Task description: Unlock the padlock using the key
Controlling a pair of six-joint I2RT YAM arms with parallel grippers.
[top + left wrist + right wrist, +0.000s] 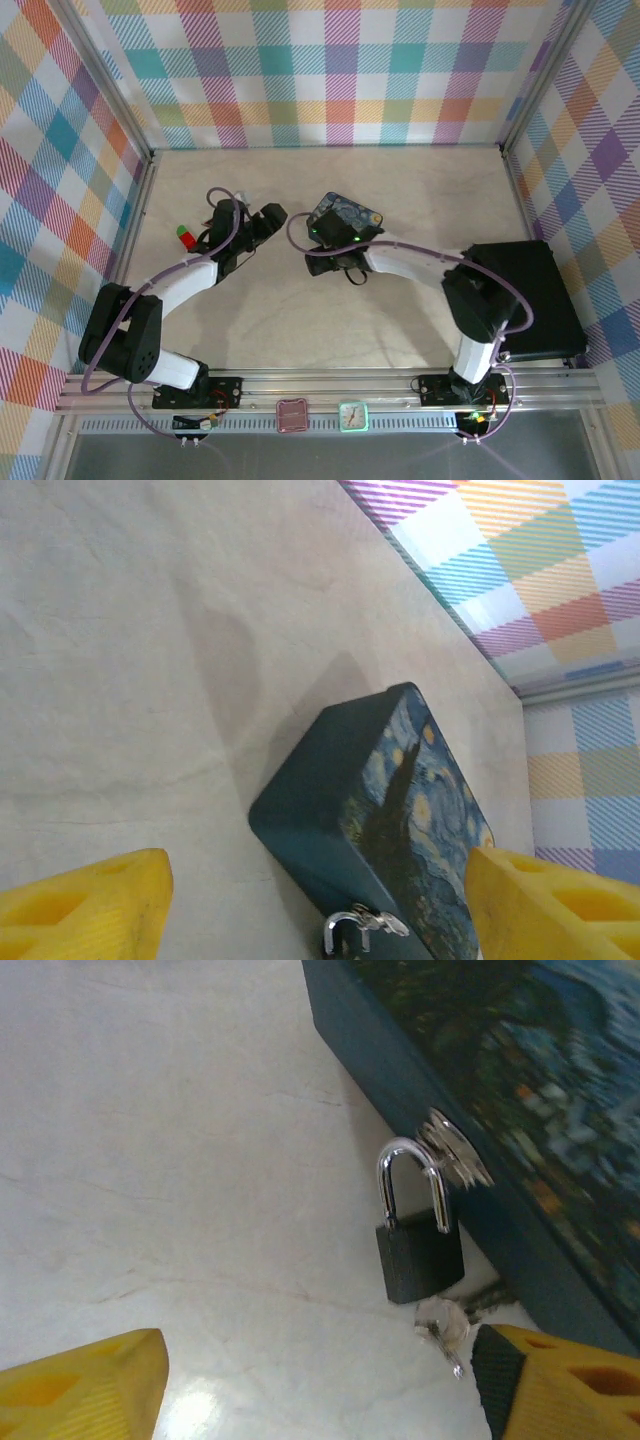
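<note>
Just ahead of the right tool [320, 1385], its fingers apart and empty, the key [445, 1326] lies at one o'clock touching the base of the padlock [420, 1260], whose long axis runs on toward twelve to the hasp [455, 1155] on the tin [560, 1110]; the left tool [320, 910], likewise apart, looks farther off.

We are seeing bright, soft light coming from above. In the right wrist view the table [190, 1405] is shining white in one glare spot, the padlock [420, 1258] loop is glinting, and the tin [540, 1110] is looking blurry. In the left wrist view the tin is throwing a pale grey shadow.
</note>
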